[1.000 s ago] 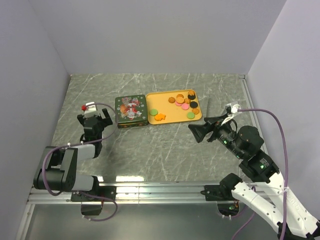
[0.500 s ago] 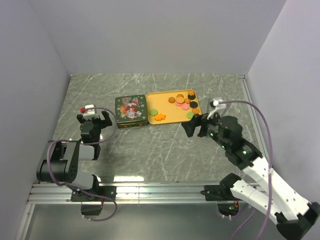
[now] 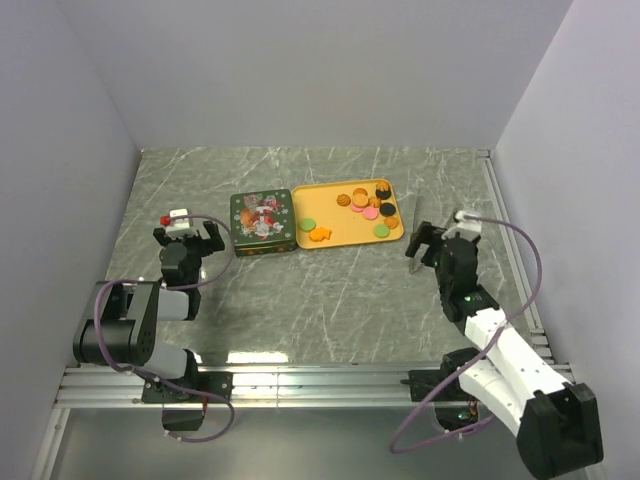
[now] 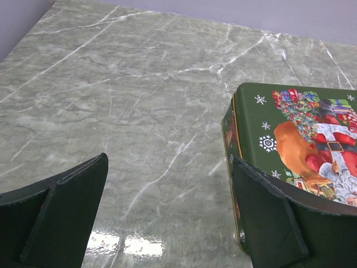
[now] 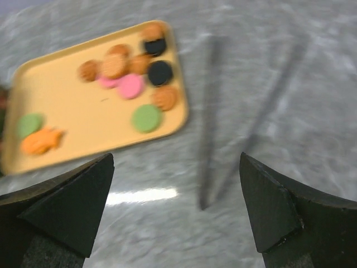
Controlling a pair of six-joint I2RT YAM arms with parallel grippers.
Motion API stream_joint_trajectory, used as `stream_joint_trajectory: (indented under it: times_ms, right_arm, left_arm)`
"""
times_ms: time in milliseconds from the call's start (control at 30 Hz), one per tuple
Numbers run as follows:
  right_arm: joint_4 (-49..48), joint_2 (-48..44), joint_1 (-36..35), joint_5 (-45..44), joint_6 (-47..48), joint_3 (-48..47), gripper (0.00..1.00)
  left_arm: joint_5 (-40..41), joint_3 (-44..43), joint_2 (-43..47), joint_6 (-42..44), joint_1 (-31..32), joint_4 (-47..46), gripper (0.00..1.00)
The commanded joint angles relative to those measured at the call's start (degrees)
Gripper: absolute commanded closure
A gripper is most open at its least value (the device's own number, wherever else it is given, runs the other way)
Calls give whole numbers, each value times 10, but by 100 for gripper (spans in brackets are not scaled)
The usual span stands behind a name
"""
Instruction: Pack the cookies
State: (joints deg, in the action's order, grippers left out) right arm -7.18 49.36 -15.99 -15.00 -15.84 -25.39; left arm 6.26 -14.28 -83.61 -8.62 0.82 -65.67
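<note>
Cookies loose on yellow tray; tin lidded; tongs beside; both hands gaping, empty: lid must clear before loading.

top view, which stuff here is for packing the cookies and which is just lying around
For the job:
- cookies on the yellow tray
- green Christmas tin, lid shut
- left gripper and right gripper, both open and empty
- tongs right of the tray

Just lying about:
- nothing
</note>
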Motion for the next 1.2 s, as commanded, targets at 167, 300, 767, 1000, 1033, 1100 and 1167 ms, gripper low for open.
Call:
stream_joint_trajectory:
  times_ms: [167,300,767,1000,1033,1100,1167]
  right_arm:
    - [-263,4,107,-71,25,118,0]
    - [-347,44,145,-65,22,152,0]
    - [-499,232,175,170,103,98,0]
    - [-567,253,164,166,116,130,0]
    - [-570,252,163,166,116,131,0]
    - [-566,249,163,163,116,131,0]
    - [-572,252,163,165,116,132,0]
  left_arm:
    - [-6,0,-1,7,1,-37,0]
    - [1,1,0,8,4,-39,1]
    - [8,2,-1,9,8,-41,1]
    - [10,1,-1,11,9,-40,0]
    - [10,1,-1,11,9,-41,1]
    - [10,2,-1,11,9,-40,1]
    - [10,1,-1,11,9,-40,1]
